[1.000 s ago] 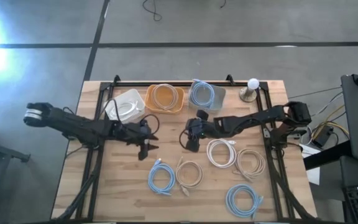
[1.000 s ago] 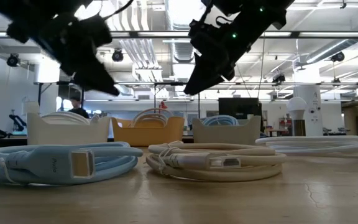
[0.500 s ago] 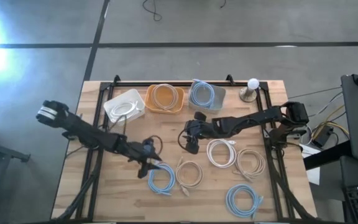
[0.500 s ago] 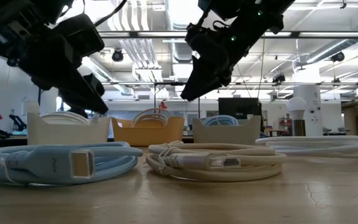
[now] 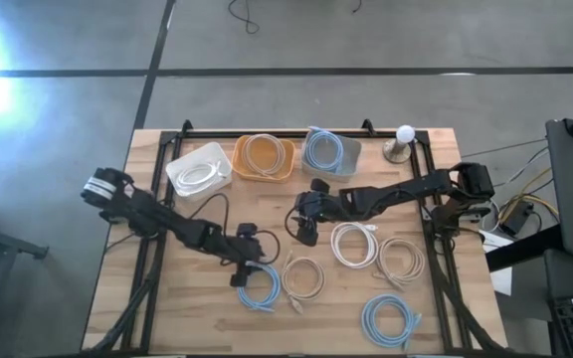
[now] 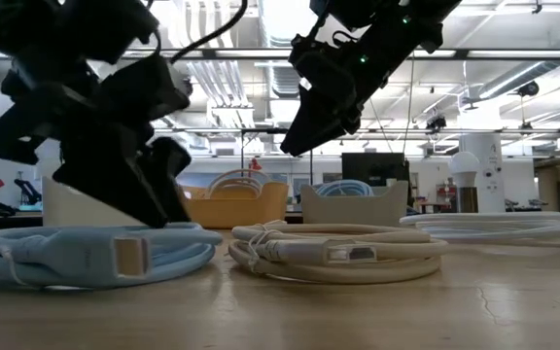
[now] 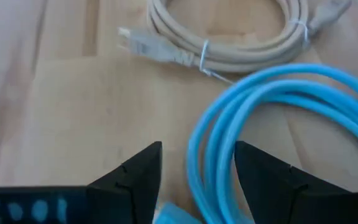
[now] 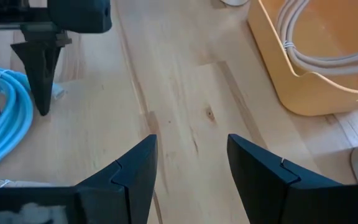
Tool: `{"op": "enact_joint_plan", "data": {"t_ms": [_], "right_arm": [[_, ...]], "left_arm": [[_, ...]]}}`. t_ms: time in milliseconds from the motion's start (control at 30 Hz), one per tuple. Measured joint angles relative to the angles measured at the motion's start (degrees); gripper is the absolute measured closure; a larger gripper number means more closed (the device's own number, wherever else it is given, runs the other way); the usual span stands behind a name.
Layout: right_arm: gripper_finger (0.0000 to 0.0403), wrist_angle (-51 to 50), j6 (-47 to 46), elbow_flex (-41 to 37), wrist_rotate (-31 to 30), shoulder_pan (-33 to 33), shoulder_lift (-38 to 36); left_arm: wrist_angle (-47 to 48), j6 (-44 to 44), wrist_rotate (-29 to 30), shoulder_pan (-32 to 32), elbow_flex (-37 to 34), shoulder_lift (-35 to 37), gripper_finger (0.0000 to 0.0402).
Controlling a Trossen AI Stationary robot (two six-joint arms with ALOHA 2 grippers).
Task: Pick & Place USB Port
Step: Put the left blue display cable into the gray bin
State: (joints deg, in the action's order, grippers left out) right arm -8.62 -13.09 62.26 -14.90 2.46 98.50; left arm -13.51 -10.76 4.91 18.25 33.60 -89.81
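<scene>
A light-blue USB cable coil [image 5: 259, 285] lies flat on the wooden table, its plug [image 6: 127, 257] facing the near edge. My left gripper [image 5: 246, 270] is low over the coil's far-left arc. It is open, and its fingers straddle the blue strands [image 7: 213, 155] in the left wrist view. My right gripper [image 5: 306, 233] hangs open above bare wood near the table's middle, clear of the tabletop [image 6: 295, 141]. Along the far edge stand a white bin [image 5: 199, 169], an orange bin [image 5: 264, 157] and a grey bin [image 5: 326, 151], each holding a coiled cable. My left gripper comes at the blue coil from above, slanting down, with one finger [image 7: 135, 171] outside the arc and the other [image 7: 269, 174] inside the loop. I cannot tell whether either finger touches the strands. The coil lies flat on the table.
A beige coil [image 5: 303, 278] lies just right of the blue one. Further right are a white coil [image 5: 354, 244], another beige coil [image 5: 401, 261] and a second blue coil [image 5: 391, 320]. A bulb-shaped object [image 5: 400, 144] stands at the far right corner. The table's left part is bare wood.
My left gripper has swung from the table's middle-left toward the near edge and the right, and has come down onto the blue coil's far-left arc. The coil has not moved.
</scene>
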Motion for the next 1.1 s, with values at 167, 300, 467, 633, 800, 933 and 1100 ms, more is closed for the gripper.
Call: {"op": "enact_joint_plan", "data": {"t_ms": [167, 300, 467, 633, 800, 933, 1100], "right_arm": [[0.0211, 0.3, 0.0, 0.0, 0.0, 0.0, 0.0], [0.0211, 0.6, 0.1, 0.0, 0.0, 0.0, 0.0], [0.0211, 0.6, 0.0, 0.0, 0.0, 0.0, 0.0], [0.0211, 0.6, 0.0, 0.0, 0.0, 0.0, 0.0], [0.0211, 1.0, 0.0, 0.0, 0.2, 0.0, 0.0], [0.0211, 5.5, -2.5, 0.0, 0.6, 0.6, 0.0], [0.0211, 12.3, -1.5, 0.0, 2.8, 1.5, 0.7]], "left_arm": [[1.6, -1.4, -0.3, 0.2, -0.2, -2.2, 0.0197], [1.7, -1.5, -0.1, 0.2, -0.1, -3.3, 0.0198], [1.9, -1.3, 0.9, 0.1, -0.1, -3.2, 0.0239], [2.6, 0.3, 2.4, -0.6, -0.1, -2.1, 0.0316], [3.7, 2.8, 11.5, -1.1, 0.6, -1.6, 0.0368], [4.7, 5.5, 22.8, -1.1, 2.4, -1.2, 0.0366], [5.6, 10.0, 32.1, -2.1, 5.3, -1.2, 0.0344]]}}
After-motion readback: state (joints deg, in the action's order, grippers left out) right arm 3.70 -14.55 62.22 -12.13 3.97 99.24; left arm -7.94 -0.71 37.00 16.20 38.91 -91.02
